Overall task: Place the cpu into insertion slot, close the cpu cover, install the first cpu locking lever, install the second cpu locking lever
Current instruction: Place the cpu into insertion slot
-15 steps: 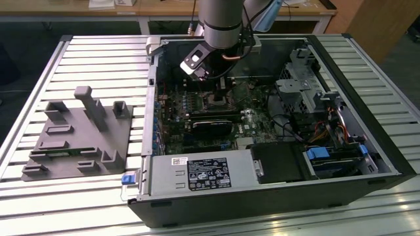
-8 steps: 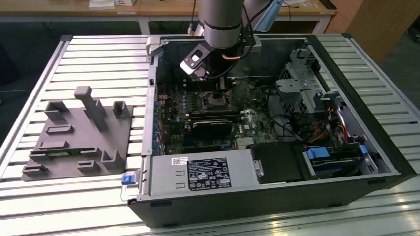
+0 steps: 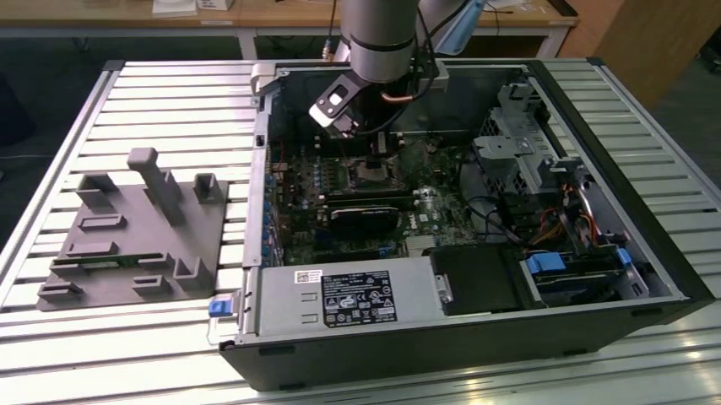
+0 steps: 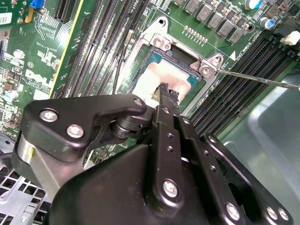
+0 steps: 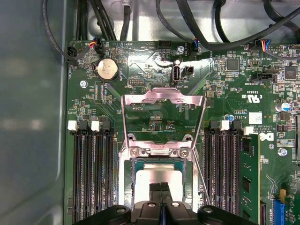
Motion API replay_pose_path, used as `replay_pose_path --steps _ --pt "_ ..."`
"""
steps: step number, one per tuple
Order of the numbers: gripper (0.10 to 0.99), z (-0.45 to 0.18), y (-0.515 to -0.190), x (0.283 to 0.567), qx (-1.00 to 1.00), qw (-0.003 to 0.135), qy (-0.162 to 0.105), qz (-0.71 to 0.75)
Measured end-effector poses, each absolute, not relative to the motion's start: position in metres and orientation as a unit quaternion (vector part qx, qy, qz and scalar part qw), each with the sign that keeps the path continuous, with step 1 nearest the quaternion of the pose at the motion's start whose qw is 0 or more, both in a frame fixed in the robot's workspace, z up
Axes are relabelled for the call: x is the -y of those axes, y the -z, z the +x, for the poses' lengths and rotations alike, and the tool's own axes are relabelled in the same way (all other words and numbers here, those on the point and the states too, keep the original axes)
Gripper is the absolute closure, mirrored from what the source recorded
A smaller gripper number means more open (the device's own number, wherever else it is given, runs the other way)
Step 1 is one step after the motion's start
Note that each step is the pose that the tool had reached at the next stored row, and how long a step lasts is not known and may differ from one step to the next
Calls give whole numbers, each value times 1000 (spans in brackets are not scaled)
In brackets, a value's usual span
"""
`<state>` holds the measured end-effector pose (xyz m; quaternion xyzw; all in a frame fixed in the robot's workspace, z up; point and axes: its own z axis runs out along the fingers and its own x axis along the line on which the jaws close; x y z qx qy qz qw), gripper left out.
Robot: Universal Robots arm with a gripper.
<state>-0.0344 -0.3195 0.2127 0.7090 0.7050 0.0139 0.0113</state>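
The gripper [image 5: 161, 189] hung over the cpu [image 5: 157, 174], fingers pressed together with nothing between them, the tips apparently touching the chip's pale face; the cpu lay seated in the insertion slot [image 5: 124, 172] directly beneath; beyond the fingertips, the cpu cover [image 5: 161, 96] stood raised open.

A slatted metal table [image 3: 113, 126] stands before what seems a wooden bench [image 3: 282, 17].

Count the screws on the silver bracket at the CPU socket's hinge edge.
2: one screw at each end of the bracket, beside the cpu. The gripper covers part of the insertion slot, so more may be hidden.
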Motion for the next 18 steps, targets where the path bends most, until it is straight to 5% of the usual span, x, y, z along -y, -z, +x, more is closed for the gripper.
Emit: replay_pose_path --steps 18 --pt "980 -34 -199 320 -705 12 -13 709"
